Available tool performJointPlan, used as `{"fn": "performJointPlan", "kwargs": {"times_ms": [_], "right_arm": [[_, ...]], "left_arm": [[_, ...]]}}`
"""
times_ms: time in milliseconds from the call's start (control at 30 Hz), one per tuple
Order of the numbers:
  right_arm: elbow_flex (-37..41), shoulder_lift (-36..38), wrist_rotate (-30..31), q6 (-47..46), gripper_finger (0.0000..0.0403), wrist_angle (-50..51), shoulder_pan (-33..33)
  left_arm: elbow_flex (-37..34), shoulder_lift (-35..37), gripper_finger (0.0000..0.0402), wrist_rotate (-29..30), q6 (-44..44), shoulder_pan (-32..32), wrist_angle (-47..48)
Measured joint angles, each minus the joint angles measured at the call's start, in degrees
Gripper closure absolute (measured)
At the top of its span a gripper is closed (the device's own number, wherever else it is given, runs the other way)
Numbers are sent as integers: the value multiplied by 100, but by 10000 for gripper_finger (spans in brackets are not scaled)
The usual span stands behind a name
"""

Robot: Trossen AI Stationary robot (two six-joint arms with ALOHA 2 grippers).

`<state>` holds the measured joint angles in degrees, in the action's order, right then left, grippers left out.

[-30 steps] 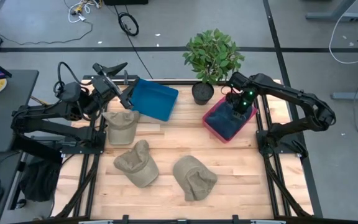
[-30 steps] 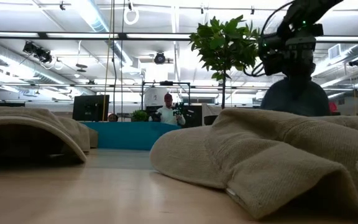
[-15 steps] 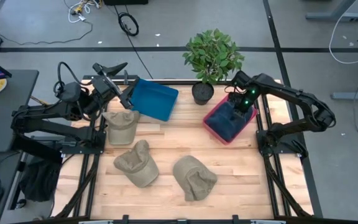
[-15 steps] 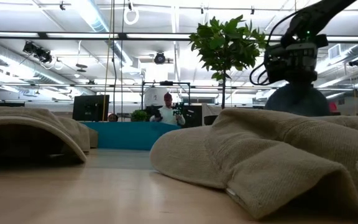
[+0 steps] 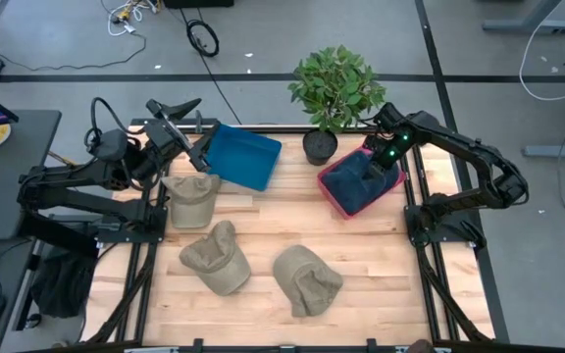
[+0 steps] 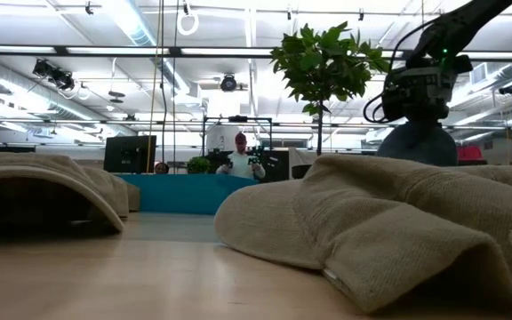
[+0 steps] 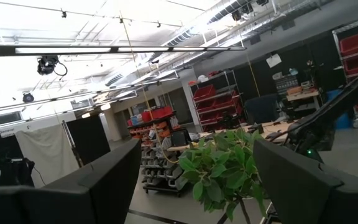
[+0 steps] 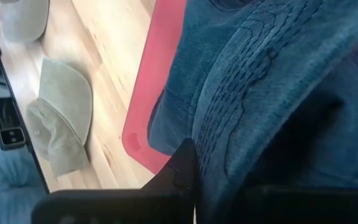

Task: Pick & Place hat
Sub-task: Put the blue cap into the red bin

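A dark blue hat (image 5: 354,191) lies in the red bin (image 5: 326,185) at the table's far right. My right gripper (image 5: 378,167) stands over it, pointing down, shut on it; the hat also shows in the right wrist view (image 8: 278,81) and below the gripper in the low view (image 6: 416,144). My left gripper (image 5: 177,106) is raised, open and empty, at the far left beside the blue bin (image 5: 241,157). Three khaki hats lie crown-up on the wood: one by the blue bin (image 5: 189,199), two near the middle (image 5: 216,257) (image 5: 307,279). My right gripper holds the dark blue hat by its stitched brim (image 8: 213,134), coming from above, pointing down. One finger (image 8: 180,171) shows beside the brim's edge; the cloth covers the other. The hat's lower part lies inside the red bin.
A potted plant (image 5: 334,93) stands at the far edge between the two bins, close to my right gripper. The blue bin leans tilted at the far left. Bare wood lies along the near edge and the right side. A person shows far off in the room (image 6: 240,158).
My right gripper has gone a little toward the table's far edge, still shut on the dark blue hat, and the hat has shifted with it in the red bin.
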<state>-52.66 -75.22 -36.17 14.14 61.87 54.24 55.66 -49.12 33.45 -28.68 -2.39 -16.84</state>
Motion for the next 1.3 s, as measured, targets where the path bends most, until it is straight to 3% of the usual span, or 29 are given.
{"fn": "performJointPlan", "kwargs": {"times_ms": [467,767,1133,1300], "right_arm": [[61,-108,-287,-262,395,-296,249],[1003,-140,-882,-618,395,-1127,249],[1172,-140,-994,-945,394,-1658,245],[1172,-140,-923,-1208,375,-1716,245]], "left_arm": [[0,0,86,0,2,0,-1],[0,0,86,0,2,-2,-2],[0,0,86,0,138,-1,-1],[0,0,86,0,152,0,-2]]}}
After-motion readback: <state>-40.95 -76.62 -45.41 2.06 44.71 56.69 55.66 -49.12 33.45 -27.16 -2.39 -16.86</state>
